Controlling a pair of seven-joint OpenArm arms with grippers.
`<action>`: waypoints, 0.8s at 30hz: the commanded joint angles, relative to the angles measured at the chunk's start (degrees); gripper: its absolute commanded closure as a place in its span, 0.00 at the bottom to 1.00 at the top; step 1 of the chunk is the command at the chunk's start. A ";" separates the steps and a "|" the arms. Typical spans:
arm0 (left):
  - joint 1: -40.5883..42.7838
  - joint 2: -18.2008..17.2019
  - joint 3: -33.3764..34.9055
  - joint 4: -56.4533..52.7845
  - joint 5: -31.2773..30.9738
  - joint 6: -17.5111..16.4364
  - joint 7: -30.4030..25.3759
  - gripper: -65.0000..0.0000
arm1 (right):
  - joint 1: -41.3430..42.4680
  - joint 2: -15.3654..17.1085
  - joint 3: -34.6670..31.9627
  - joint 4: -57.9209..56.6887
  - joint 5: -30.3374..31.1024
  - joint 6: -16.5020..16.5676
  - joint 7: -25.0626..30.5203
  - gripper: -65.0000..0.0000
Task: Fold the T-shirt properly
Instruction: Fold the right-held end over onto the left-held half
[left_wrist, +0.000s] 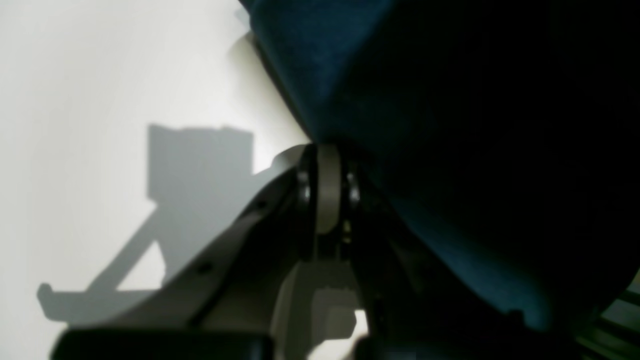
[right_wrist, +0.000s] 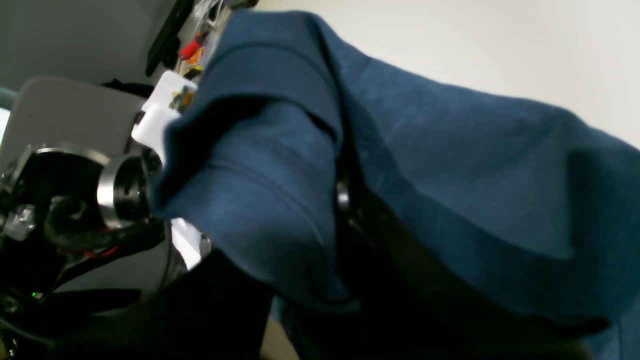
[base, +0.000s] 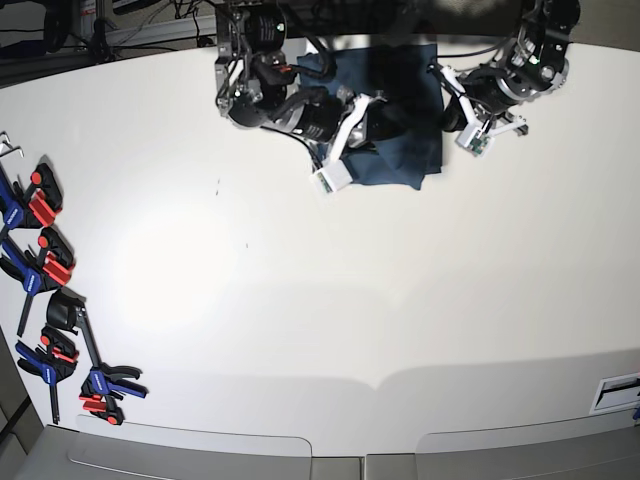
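Base view shows you the T-shirt (base: 400, 125) at the tabletop's (base: 320, 300) far edge, already a compact rectangle. Your left hand (left_wrist: 327, 150) is pressed together on its edge; the right hand (right_wrist: 345, 200) pinches a hemmed fold. Final folds and smoothing likely remain.

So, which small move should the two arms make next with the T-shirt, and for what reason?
Probably keep the left gripper where it is and open the right one to let go of its fold and take a new grip. The left gripper and the right gripper both seem shut on the T-shirt, whose cloth drapes over them, raised off the white table and bunched rather than flat.
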 joint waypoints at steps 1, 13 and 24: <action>0.52 -0.35 0.17 -0.33 0.96 -0.50 3.61 1.00 | 0.50 -0.44 -0.68 1.01 1.51 0.57 1.01 1.00; 0.35 -0.55 0.15 -0.31 0.98 -0.48 3.98 1.00 | 1.79 -0.44 -1.68 1.01 4.81 0.61 -0.76 0.63; 0.22 -0.92 -0.11 0.42 1.22 -0.50 6.25 1.00 | 5.57 -0.44 -1.66 1.01 25.70 3.58 -10.95 0.63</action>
